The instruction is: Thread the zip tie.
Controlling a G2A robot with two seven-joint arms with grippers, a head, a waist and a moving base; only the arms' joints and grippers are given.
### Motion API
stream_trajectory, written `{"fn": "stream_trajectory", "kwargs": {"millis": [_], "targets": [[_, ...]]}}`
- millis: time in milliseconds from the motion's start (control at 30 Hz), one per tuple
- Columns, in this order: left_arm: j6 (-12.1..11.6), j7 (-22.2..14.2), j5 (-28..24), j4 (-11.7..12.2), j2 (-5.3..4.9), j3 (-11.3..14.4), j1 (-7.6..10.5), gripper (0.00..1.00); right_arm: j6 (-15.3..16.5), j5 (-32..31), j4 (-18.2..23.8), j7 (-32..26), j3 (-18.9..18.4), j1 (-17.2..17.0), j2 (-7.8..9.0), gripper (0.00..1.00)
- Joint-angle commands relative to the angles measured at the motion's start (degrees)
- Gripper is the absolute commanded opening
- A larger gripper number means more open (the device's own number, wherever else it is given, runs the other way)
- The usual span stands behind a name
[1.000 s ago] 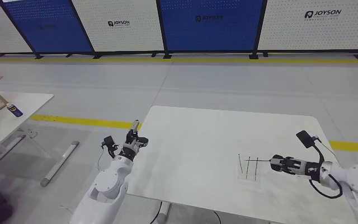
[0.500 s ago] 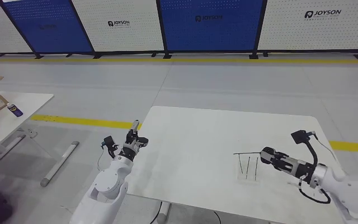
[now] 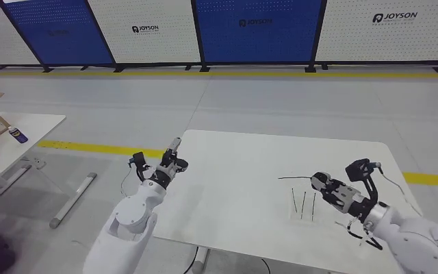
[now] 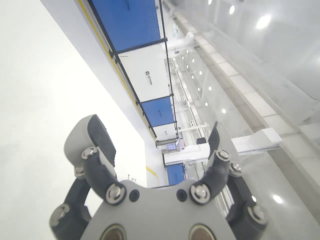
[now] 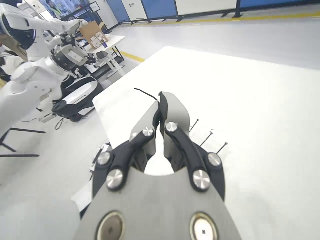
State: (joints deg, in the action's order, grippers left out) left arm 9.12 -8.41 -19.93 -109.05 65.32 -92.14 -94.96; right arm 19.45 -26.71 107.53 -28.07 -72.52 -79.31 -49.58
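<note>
1. One thin black plastic zip tie (image 3: pixel 294 178) is clamped between the jaws of the right gripper (image 3: pixel 316 181). Its free tail sticks straight out beyond the jaw tips, in the air over the table. In the right wrist view the zip tie (image 5: pixel 145 93) curves slightly past the closed fingertips of that gripper (image 5: pixel 159 103).
2. The right gripper's jaws are clenched on the tie, pads pressed together with the strap between them.
3. Three more slim black plastic zip ties stand upright in a row on the table, near the right jaws and off to one side of them. The tie's tail touches none of them. In the right wrist view the three upright ties show beside the gripper's fingers.
4. One flat white rectangular table (image 3: pixel 239 178) carries the upright ties.
5. The left gripper (image 3: pixel 174 146) is at the table's edge, well apart from the right jaws. Its own jaws (image 4: pixel 160 136) are spread wide and hold nothing.
</note>
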Motion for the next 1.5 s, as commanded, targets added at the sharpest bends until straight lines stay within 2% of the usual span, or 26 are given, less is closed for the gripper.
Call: {"fn": "stream_trajectory", "kwargs": {"millis": [0, 33, 300, 367, 433, 533, 567, 600, 633, 667, 967, 1000, 1100, 1233, 1333, 1467], "targets": [[5.4, -2.7, -3.1, -1.8, -0.01, 0.5, 1.39, 1.0, 0.0, -1.3, -0.7, 2.0, 1.7, 0.3, 0.16, 0.0], [7.0, -2.1, -2.3, -2.4, -0.02, 0.8, 2.15, 1.0, 0.0, -1.3, -0.7, 2.0, 1.7, 0.3, 0.16, 0.0], [7.0, -2.1, -2.3, -2.4, -0.02, 0.8, 2.15, 1.0, 0.0, -2.4, -0.4, 2.3, 1.7, 0.4, 0.15, 0.0], [10.4, -5.1, -5.8, -1.6, 0.0, 1.4, 2.56, 1.0, 0.0, -6.0, 0.4, 4.2, 2.6, 0.4, 0.12, 0.0], [10.4, -6.8, -5.8, -0.6, -0.3, 1.9, 3.41, 1.0, 0.0, -7.5, 1.8, 7.0, 5.0, 1.2, 0.22, 0.0], [10.4, -10.4, -9.9, 1.5, -0.84, 3.6, 4.38, 1.0, 0.0, -13.2, 2.1, 11.9, 8.7, 3.4, 0.87, 0.0], [10.4, -11.9, -10.9, 2.5, -1.33, 4.6, 5.09, 1.0, 0.0, -18.6, 1.1, 14.8, 10.9, 4.5, 1.28, 0.0], [10.4, -13.5, -12.1, 3.6, -1.76, 6.0, 5.52, 1.0, 0.0, -20.7, -0.2, 17.3, 12.8, 5.1, 1.5, 0.0], [10.4, -14.7, -13.6, 5.0, -2.26, 7.4, 6.19, 1.0, 0.0, -19.9, -1.8, 19.3, 14.7, 5.8, 1.59, 0.0], [10.4, -13.9, -14.5, 6.4, -2.79, 8.6, 7.31, 1.0, 0.0, -18.6, -2.3, 19.6, 15.4, 6.0, 1.59, 0.0], [10.4, -14.1, -14.7, 6.5, -2.77, 8.8, 7.24, 1.0, 0.0, -18.7, -2.2, 19.7, 15.4, 6.0, 1.58, 0.0], [10.4, -15.5, -16.2, 7.2, -2.72, 9.9, 7.17, 1.0, -0.4, -22.0, -1.7, 20.8, 15.4, 6.3, 1.49, 0.0], [10.4, -16.5, -18.3, 8.6, -2.68, 11.9, 8.41, 1.0, 0.0, -31.4, -1.8, 26.9, 17.0, 6.4, 0.97, 0.0], [10.4, -17.6, -22.1, 9.4, -2.79, 15.0, 9.7, 1.0, 0.0, -42.1, -3.7, 32.2, 21.6, 8.2, 0.07, 0.0], [10.4, -15.4, -25.4, 9.7, -2.79, 16.2, 10.49, 1.0, 0.0, -41.8, -5.7, 32.4, 23.4, 9.4, -0.3, 0.0], [10.4, -15.4, -25.4, 9.7, -2.79, 16.2, 10.49, 1.0, 0.0, -41.8, -5.7, 32.4, 23.4, 9.4, -0.3, 0.0]]}}
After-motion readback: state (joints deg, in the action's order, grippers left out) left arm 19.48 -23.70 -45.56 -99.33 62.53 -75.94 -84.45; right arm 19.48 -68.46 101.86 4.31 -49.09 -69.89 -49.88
